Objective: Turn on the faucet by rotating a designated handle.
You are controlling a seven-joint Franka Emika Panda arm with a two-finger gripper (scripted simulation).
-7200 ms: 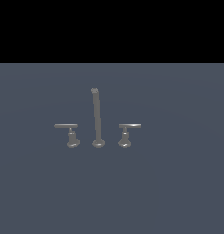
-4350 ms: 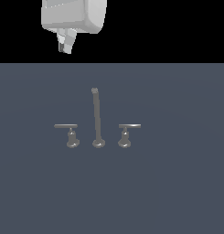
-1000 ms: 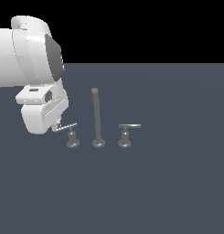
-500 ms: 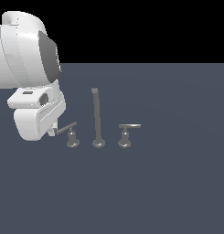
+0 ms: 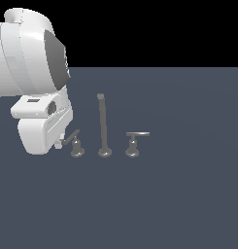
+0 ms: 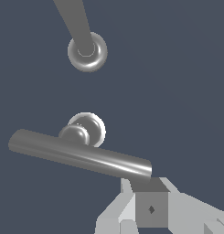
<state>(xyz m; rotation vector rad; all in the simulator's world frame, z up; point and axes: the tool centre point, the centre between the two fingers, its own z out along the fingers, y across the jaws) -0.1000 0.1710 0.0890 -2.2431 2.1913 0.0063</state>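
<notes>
Reaching in low from 9 o'clock in the exterior view, brought the gripper (image 5: 59, 144) up against the free end of the designated handle (image 5: 74, 141). Found that handle at 9 o'clock of the spout (image 5: 102, 121), on the same dark counter (image 5: 188, 194) as the rest of the faucet (image 5: 105, 151), with the twin handle (image 5: 133, 142) at 3 o'clock of the spout and well clear of the arm. Noted the designated bar slanting from its post towards about 8 o'clock, while the twin's bar lay level towards 3 o'clock. Judged from that slant that the turn was partly made but probably not finished.

Saw in the wrist view one squared fingertip (image 6: 150, 201) set right at the rounded end of the designated handle (image 6: 81, 155), touching or very nearly so, rather than wrapped round it. Took this for a push, not a pinch. Chose the far end of the bar, presumably, for the longest lever about the post and the least force. Could not tell whether the jaws were spread or pressed together, with the second fingertip not plainly shown in either view. Saw nothing held between them. Kept well apart from the spout (image 6: 79, 27), leaving room for the bar to swing.
</notes>
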